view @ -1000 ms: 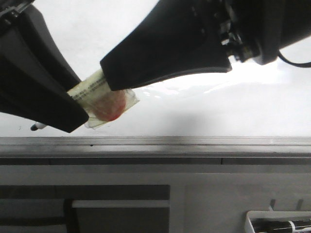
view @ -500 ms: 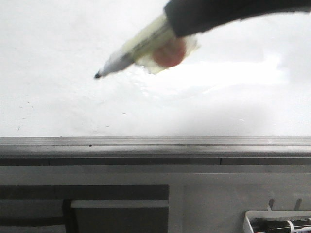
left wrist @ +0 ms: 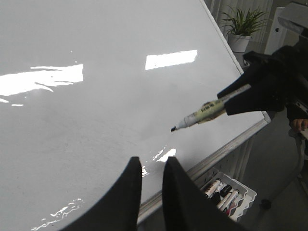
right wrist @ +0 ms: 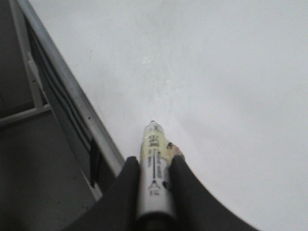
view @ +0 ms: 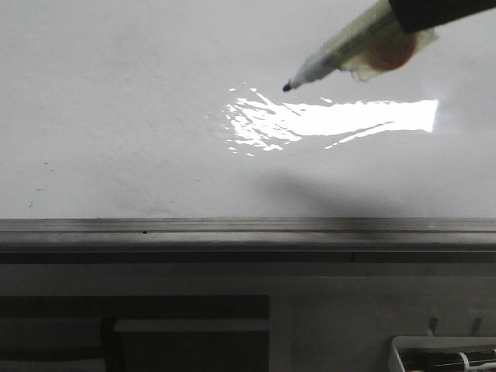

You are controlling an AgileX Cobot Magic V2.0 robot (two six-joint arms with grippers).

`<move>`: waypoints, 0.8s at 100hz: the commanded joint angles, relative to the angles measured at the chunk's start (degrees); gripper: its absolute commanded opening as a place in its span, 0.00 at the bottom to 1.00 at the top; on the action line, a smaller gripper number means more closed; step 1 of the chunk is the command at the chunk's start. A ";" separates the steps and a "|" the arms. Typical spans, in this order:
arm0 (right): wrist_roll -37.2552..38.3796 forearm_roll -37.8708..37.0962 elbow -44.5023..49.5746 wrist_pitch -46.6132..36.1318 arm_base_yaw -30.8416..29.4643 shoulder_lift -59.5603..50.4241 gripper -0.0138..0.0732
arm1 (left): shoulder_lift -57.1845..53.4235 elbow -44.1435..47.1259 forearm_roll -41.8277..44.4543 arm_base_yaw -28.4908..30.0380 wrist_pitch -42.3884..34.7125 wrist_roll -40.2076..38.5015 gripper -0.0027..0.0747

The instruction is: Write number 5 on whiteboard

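The whiteboard [view: 116, 116] fills the front view, with bright glare in the middle; it also shows in the left wrist view [left wrist: 96, 120] and the right wrist view [right wrist: 216, 72]. No drawn line of a number 5 shows on it. My right gripper [view: 411, 19] is shut on a marker [view: 349, 54] wrapped in yellowish tape with a red patch. Its black tip [view: 287, 87] points down-left, just off the board. The marker also shows in the left wrist view [left wrist: 207, 110] and between the right fingers [right wrist: 153, 139]. My left gripper [left wrist: 151, 161] is empty, its jaws a narrow gap apart, near the board's lower edge.
A grey metal rail [view: 248, 226] runs along the board's lower edge. A white tray [view: 446, 356] with spare markers hangs below it at the right, also in the left wrist view [left wrist: 226, 192]. A potted plant [left wrist: 243, 24] stands beyond the board.
My right gripper has carried the marker up and to the right across the board. The left arm, beside the marker a second ago, has left the front view.
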 commanded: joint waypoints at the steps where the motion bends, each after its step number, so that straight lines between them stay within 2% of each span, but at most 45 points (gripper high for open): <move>1: 0.84 0.31 -1.90 -8.18 0.05 0.14 0.11 | 0.46 -1.16 -1.79 -0.37 -4.57 -0.67 0.10; 19: 0.84 7.85 -1.90 -8.72 0.05 0.99 0.11 | 0.46 -1.16 -1.91 -0.37 -5.04 -0.56 0.09; 48: 0.84 9.54 -1.90 -12.45 0.05 6.80 0.11 | 0.70 -1.16 -1.91 -0.37 -5.04 -0.56 0.08; 63: 0.84 9.54 -1.90 -15.53 0.05 9.82 0.11 | 0.70 -1.16 -1.91 -0.37 -5.04 -0.56 0.01; 80: 0.84 9.54 -2.17 -18.76 -0.07 10.71 0.11 | 0.70 -1.16 -1.91 -0.37 -4.57 -0.56 0.01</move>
